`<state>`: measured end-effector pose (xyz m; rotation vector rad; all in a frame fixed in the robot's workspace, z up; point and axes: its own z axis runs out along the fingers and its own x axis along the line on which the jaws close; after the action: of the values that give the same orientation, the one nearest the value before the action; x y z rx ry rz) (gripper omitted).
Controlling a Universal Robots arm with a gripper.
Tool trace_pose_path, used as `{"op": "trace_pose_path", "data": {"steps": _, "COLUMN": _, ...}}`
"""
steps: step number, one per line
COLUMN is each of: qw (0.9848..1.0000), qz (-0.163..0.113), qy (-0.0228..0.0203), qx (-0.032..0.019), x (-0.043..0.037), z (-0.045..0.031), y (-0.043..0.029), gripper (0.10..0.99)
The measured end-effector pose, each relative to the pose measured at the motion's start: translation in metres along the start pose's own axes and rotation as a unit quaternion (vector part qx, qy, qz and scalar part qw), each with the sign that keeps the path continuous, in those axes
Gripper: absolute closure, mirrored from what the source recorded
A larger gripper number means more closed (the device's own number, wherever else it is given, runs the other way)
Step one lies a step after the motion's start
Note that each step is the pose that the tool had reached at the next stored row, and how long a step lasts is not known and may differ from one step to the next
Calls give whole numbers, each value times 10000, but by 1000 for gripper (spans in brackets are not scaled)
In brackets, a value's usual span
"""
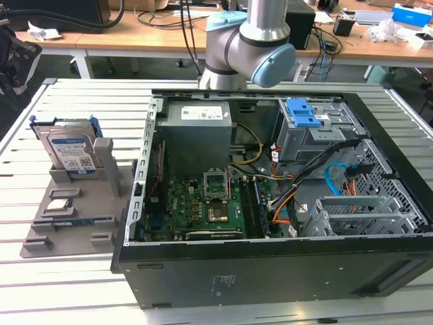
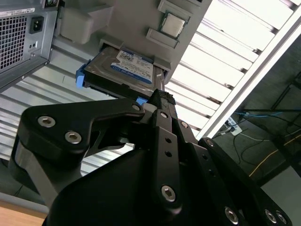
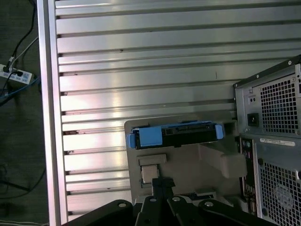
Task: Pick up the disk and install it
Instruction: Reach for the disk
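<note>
Closest to me is the black side of the open computer case point(image 1: 270, 271), lying on the slatted metal tabletop point(image 1: 67, 298). Just beside it, toward the exterior view's left, sits a grey holder point(image 1: 67, 230) with a small square processor chip point(image 1: 59, 205) lying flat on it. Behind the chip the disk point(image 1: 71, 152) stands on edge in the holder's slot, label facing out and blue rails on its sides. In both wrist views the black jaws are drawn together on nothing and point toward the holder, with the disk point(image 2: 127, 68) point(image 3: 178, 134) beyond their tips, seated and unheld. Inside the case, the grey drive cage point(image 1: 304, 115) with its blue latch sits at the far corner. The arm point(image 1: 250, 40) rises behind the case, with cluttered desks point(image 1: 155, 37) beyond it.
</note>
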<state>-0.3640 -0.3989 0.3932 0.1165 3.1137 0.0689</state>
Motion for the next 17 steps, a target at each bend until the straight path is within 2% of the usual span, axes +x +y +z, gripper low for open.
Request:
{"op": "trace_pose_path", "data": {"steps": 8, "qw": 10000, "qz": 0, "qy": 0, "qx": 0, "x": 105, "z": -3, "y": -1, "gripper": 980}}
{"op": "trace_pose_path", "data": {"steps": 14, "qw": 10000, "qz": 0, "qy": 0, "qx": 6, "x": 134, "z": 0, "y": 71, "gripper": 980}}
{"op": "trace_pose_path", "data": {"steps": 17, "qw": 10000, "qz": 0, "qy": 0, "qx": 7, "x": 138, "z": 0, "y": 74, "gripper": 980}}
